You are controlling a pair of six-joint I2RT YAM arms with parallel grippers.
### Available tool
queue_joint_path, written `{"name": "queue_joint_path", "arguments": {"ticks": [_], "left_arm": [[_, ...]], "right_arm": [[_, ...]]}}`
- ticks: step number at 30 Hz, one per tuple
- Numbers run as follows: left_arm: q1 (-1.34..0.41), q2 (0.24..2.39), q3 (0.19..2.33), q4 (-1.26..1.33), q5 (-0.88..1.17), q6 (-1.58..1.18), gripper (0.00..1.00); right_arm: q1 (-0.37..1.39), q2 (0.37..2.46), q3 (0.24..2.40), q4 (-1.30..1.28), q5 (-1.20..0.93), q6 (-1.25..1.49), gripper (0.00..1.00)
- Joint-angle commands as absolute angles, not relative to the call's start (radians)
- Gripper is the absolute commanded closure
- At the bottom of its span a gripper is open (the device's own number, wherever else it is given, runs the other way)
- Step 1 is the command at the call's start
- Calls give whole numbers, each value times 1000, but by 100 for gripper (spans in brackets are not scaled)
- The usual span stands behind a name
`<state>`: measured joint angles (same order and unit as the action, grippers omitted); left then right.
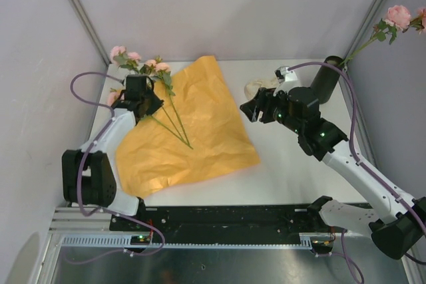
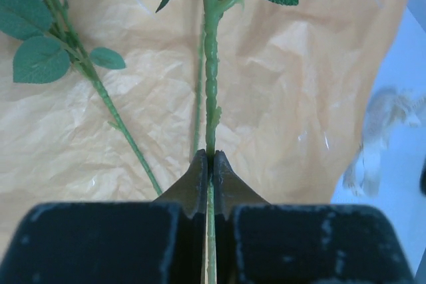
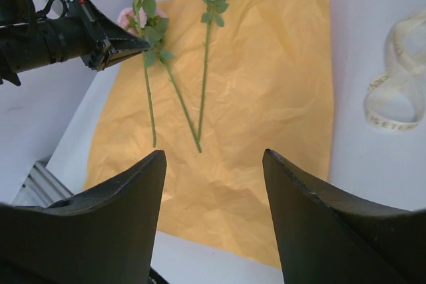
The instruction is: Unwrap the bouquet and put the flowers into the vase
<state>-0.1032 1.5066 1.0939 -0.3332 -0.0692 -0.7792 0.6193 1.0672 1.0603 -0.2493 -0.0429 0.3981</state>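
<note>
I am looking down on a white table closed in by pale walls, with my two arms reaching in from the near edge. The biggest thing on it is one sheet of orange-yellow paper, spread open and crumpled, lying on the left and middle of the table. One black vase stands at the far right, well apart from the paper, with pink flowers leaning out of it toward the right wall. The rest of the flowers lie on the far left part of the paper; I count three green stems there, blooms toward the far left corner and cut ends toward the middle of the sheet. The left gripper has its jaws pinched tight on the middle stem, with the other two lying loose on the paper beside it. The right gripper hovers by the paper's right edge with its jaws spread wide and nothing between them. One cream ribbon lies coiled on the bare table just beside the paper's right edge.
</note>
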Motion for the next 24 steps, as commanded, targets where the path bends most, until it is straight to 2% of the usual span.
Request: {"name": "queue_joint_path", "arguments": {"ticks": [1, 10, 14, 24], "left_arm": [[-127, 1328, 1069, -309, 32, -619, 100], [-207, 1062, 958, -325, 294, -424, 100], [-254, 1014, 922, -348, 423, -375, 100], [-381, 982, 860, -367, 574, -290, 100]], "right_arm": [[622, 1088, 1062, -144, -133, 499, 34], [640, 1178, 1062, 24, -277, 679, 30], [672, 1227, 1062, 113, -292, 718, 29], [737, 1390, 1064, 325, -281, 806, 30]]}}
